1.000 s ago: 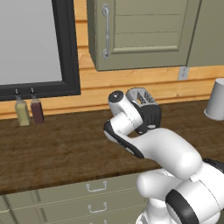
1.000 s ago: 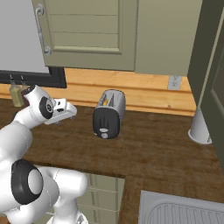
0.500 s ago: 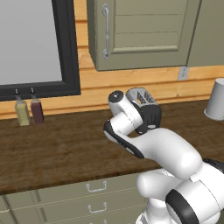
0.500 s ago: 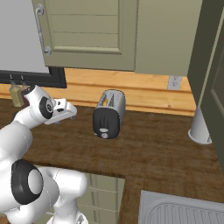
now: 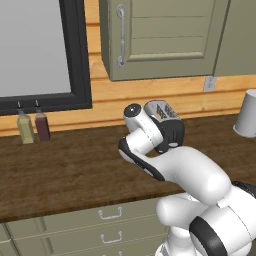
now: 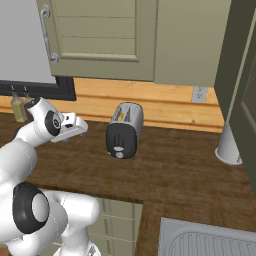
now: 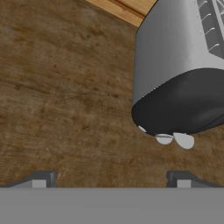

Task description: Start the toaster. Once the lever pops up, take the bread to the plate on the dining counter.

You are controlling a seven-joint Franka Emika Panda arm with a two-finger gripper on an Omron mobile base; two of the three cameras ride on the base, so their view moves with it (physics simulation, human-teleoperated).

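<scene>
The toaster (image 6: 124,131) lies near the back of the wood counter (image 6: 170,170), its black end with lever and knobs toward me and its silver slotted top (image 5: 162,110) behind my wrist. A thin tan sliver, likely the bread (image 6: 121,115), shows in a slot. My gripper (image 6: 83,128) hovers to the left of the toaster, apart from it. In the hand view the toaster (image 7: 179,74) fills the upper right, and the gripper (image 7: 110,180) stands open over bare wood with nothing between its fingertips (image 7: 40,179). The plate and the dining counter are out of view.
Two small bottles (image 5: 32,127) stand under the dark-framed window at the back left. A pale cylindrical container (image 6: 228,146) sits at the right of the counter, and a sink (image 6: 210,242) lies at the front right. Green-grey cabinets hang above; drawers (image 5: 110,215) run below.
</scene>
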